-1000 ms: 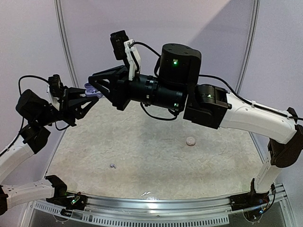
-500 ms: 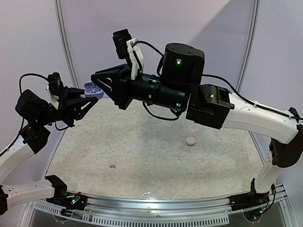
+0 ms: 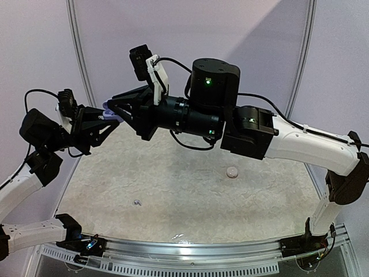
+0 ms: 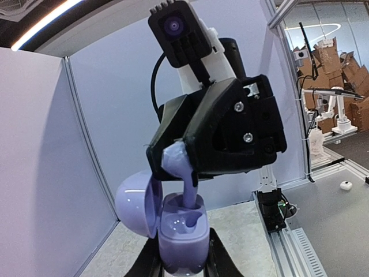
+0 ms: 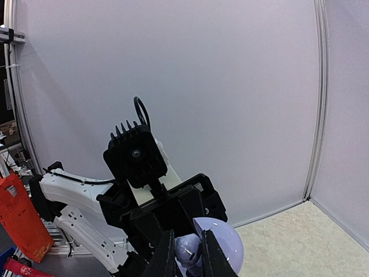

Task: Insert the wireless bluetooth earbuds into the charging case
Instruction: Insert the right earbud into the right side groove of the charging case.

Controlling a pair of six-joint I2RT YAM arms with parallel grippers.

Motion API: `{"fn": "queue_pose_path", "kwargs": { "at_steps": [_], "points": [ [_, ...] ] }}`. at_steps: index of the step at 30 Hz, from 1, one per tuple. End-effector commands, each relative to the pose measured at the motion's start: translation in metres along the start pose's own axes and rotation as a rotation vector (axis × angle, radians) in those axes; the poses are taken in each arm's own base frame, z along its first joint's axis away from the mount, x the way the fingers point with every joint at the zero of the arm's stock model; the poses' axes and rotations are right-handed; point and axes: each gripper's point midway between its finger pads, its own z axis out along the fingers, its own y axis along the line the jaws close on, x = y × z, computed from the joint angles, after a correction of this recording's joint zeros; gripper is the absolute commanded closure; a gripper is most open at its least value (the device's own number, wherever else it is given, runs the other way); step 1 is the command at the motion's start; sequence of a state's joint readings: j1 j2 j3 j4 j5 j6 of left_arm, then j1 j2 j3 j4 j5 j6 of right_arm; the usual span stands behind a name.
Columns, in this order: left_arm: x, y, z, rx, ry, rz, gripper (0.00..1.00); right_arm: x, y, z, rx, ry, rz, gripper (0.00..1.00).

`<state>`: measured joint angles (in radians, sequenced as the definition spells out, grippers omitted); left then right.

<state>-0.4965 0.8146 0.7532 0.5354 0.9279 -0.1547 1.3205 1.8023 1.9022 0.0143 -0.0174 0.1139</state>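
The case is held up in the air, well above the table, at the far left of the workspace. Its lid is swung open to the left and its open body faces upward. The left gripper is clamped narrowly on the lower part of the body, one finger on each side.

An earbud stands over the case. Its stem reaches down into the open body and its head is above the rim. The right gripper is closed narrowly on the head, pinching it between both fingers. In the right wrist view the earbud sits between the fingertips with the lid just behind them.

Half a second ago the right gripper was in nearly the same place, only slightly higher, and more of the open case showed from above. Now it has come down slightly, so its tips cover most of the case in the top view. The left arm and the case have not moved.

A small pale round thing and a tinier pale bit lie on the table, well apart, both where they were.

Cardboard boxes in the far background are too small to read any print on them.
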Motion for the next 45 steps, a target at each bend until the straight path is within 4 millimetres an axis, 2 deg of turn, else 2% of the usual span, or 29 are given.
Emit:
{"fn": "queue_pose_path", "kwargs": {
  "at_steps": [1, 9, 17, 21, 32, 37, 42, 45],
  "points": [
    [-0.013, -0.005, 0.001, 0.017, -0.032, 0.033, 1.0, 0.007, 0.002, 0.004, -0.012, 0.016, -0.006, 1.0],
    [-0.022, 0.0, -0.001, -0.029, -0.073, 0.058, 1.0, 0.025, 0.0, 0.008, -0.011, 0.038, 0.034, 1.0],
    [-0.023, 0.0, -0.002, -0.034, -0.081, 0.058, 1.0, 0.033, -0.011, 0.004, 0.022, 0.037, 0.086, 0.93],
    [-0.022, -0.001, -0.002, -0.032, -0.079, 0.053, 1.0, 0.029, -0.016, 0.001, 0.035, 0.025, 0.113, 0.91],
    [-0.021, -0.001, -0.003, -0.035, -0.076, 0.049, 1.0, 0.03, -0.027, -0.001, 0.085, 0.021, 0.14, 0.79],
    [-0.019, -0.002, -0.002, -0.028, -0.07, 0.037, 1.0, 0.013, -0.031, 0.001, 0.113, -0.009, 0.129, 0.79],
    [-0.018, -0.002, -0.002, -0.024, -0.066, 0.028, 1.0, 0.012, -0.038, 0.001, 0.158, -0.003, 0.118, 0.77],
    [-0.017, -0.002, -0.002, -0.025, -0.062, 0.015, 1.0, 0.008, -0.043, -0.001, 0.189, -0.014, 0.118, 0.72]
  ]
}}
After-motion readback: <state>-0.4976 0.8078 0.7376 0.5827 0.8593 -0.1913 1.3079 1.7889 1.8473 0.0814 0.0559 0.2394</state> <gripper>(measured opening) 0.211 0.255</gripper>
